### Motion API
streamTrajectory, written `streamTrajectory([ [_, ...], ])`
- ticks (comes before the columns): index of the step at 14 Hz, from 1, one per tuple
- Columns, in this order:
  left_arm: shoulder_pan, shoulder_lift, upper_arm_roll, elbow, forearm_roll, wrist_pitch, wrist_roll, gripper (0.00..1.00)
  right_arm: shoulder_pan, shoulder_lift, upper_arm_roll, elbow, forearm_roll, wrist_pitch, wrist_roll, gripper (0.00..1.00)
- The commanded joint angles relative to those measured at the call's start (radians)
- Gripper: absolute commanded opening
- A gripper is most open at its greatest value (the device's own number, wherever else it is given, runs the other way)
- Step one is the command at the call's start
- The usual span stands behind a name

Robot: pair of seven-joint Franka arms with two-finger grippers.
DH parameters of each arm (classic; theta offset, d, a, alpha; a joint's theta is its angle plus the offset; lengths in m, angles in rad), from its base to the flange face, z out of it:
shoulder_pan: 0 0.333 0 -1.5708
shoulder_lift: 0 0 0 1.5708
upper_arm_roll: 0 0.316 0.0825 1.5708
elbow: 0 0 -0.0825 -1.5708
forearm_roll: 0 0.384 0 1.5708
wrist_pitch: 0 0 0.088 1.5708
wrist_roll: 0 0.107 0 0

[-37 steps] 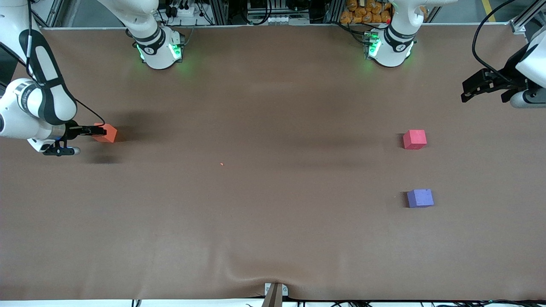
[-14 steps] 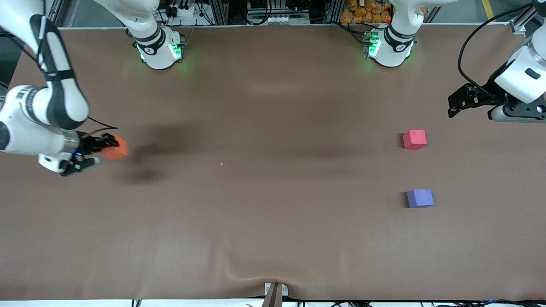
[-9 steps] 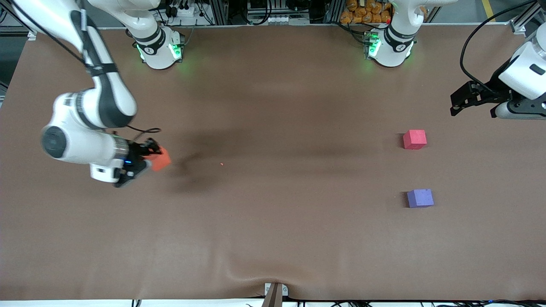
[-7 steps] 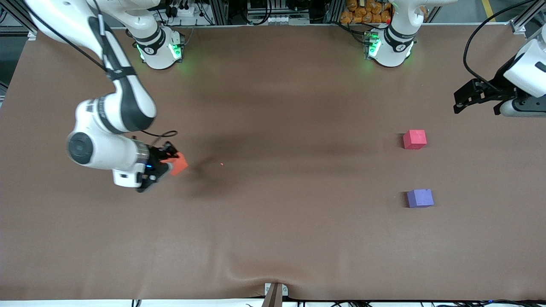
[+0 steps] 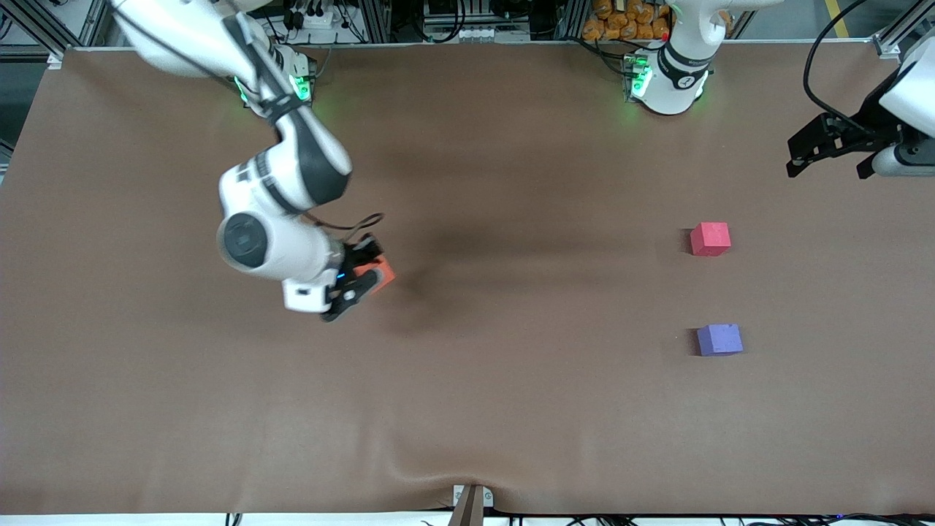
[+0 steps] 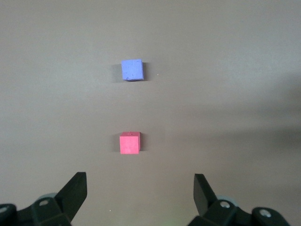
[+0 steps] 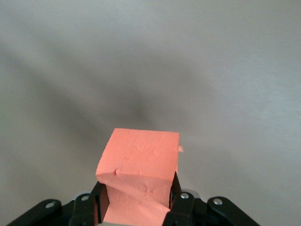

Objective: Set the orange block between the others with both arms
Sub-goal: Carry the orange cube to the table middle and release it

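Right arm carries orange block over mid-table, left arm waits at its end.
Brown table (image 5: 511, 409); right arm (image 5: 277, 190) reaches out over it, right gripper (image 5: 358, 281) clamped on orange block (image 5: 380, 272), held up off the surface. Left gripper (image 5: 833, 150) hangs with fingers (image 6: 75, 190) spread apart, holding nothing, high above the table. Purple-blue cube (image 5: 719, 340) sits nearer the front camera, apart from the red-pink one.
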Motion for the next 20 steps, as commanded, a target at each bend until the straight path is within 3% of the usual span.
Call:
streamTrajectory([
  [1,0.005,-0.021,-0.007,-0.007,-0.004,-0.011,-0.006,1.00,0.098,0.036,-0.012,0.050,0.011,-0.004,0.160,0.15],
  [8,-0.004,-0.015,-0.014,-0.020,-0.004,0.009,-0.006,1.00,0.236,0.213,-0.015,0.159,0.010,0.170,0.470,0.15],
  [14,0.004,-0.004,-0.018,-0.023,-0.004,0.009,-0.004,1.00,0.259,0.306,-0.015,0.254,0.013,0.170,0.729,0.13],
  [18,-0.016,0.001,-0.021,-0.018,-0.002,0.010,-0.007,1.00,0.302,0.375,-0.025,0.312,0.011,0.193,0.798,0.13],
  [20,-0.036,0.017,-0.050,-0.017,-0.002,0.012,-0.015,1.00,0.322,0.403,-0.028,0.339,0.010,0.197,0.838,0.19],
])
